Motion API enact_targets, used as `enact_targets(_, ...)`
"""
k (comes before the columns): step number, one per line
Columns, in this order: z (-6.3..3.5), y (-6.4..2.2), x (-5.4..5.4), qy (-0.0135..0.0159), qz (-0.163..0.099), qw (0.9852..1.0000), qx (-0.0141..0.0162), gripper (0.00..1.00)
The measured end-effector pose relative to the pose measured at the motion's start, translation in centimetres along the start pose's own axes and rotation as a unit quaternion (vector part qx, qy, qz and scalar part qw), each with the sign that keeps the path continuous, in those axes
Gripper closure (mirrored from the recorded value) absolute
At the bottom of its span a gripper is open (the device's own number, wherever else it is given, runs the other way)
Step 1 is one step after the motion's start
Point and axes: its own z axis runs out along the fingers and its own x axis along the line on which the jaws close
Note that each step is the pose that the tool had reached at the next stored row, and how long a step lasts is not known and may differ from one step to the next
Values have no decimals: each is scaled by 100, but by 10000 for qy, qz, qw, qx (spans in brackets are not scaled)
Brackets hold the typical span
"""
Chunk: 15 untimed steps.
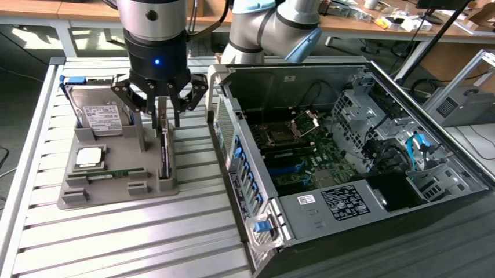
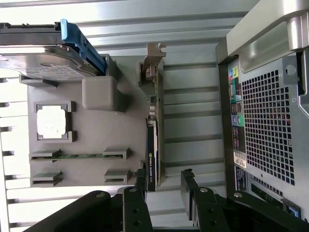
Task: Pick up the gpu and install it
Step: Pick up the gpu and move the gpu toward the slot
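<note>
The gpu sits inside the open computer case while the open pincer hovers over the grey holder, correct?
No: the exterior view shows the gpu on edge in the grey holder, not in the case; the open pincer hovers over it.

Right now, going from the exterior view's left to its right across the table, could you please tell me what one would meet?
Hard drive → gpu, standing on edge → computer case, lying open.
</note>
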Motion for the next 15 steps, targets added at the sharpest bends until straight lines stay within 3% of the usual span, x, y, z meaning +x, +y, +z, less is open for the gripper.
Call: enact_targets(15, 39, -2, 1, 0, 0, 10000, 0, 58)
